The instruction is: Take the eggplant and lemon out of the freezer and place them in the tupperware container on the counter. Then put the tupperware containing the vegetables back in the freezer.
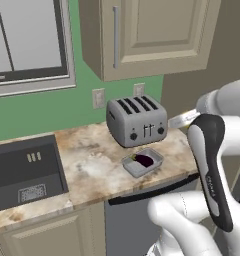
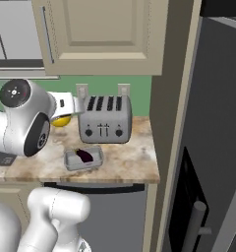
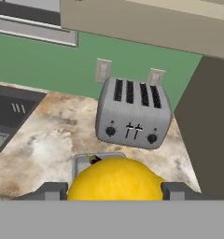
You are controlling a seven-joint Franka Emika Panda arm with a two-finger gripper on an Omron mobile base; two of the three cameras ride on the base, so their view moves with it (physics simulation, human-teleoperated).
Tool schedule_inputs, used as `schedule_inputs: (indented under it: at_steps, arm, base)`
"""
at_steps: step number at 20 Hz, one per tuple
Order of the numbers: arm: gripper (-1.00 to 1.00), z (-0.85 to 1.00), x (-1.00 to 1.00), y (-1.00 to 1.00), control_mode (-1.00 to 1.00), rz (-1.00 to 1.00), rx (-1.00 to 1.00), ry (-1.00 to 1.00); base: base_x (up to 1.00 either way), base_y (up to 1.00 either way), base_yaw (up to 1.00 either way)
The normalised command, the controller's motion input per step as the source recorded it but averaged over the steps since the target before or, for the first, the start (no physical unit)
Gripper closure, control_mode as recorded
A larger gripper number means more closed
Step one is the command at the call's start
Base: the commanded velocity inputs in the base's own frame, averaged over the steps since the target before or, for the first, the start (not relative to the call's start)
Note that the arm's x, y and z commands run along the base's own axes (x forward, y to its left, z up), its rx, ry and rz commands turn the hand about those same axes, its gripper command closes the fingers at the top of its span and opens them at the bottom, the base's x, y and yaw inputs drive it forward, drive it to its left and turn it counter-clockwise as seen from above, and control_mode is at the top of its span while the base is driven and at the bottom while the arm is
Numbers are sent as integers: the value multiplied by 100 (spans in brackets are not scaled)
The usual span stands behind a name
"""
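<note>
Jaws clamped on the lemon (image 3: 115, 179) should descend squarely over the tupperware container (image 1: 142, 162), beside the eggplant (image 1: 144, 160), clear of the toaster (image 1: 137, 121), before releasing.

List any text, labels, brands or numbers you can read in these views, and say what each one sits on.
No text can be read here.
Robot arm: a line of small light lettering runs along its dark link, too small and blurred to read.
Toaster: knobs and levers on its front, no legible marking.
Tupperware container, lemon, eggplant, counter: no writing on them.
</note>
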Motion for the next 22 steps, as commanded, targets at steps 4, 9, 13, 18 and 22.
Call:
schedule_inputs:
  at_steps: [4,9,13,18,22]
  arm:
    - [100,-62,40,17,-100,0,0,11]
    - [100,-62,52,14,-100,0,0,8]
    - [100,-55,69,17,-100,0,0,11]
    - [100,-62,68,30,-100,0,0,5]
    - [100,-63,63,24,-100,0,0,1]
  base:
    - [0,0,0]
    - [0,0,0]
    - [0,0,0]
    - [0,0,0]
    - [0,0,0]
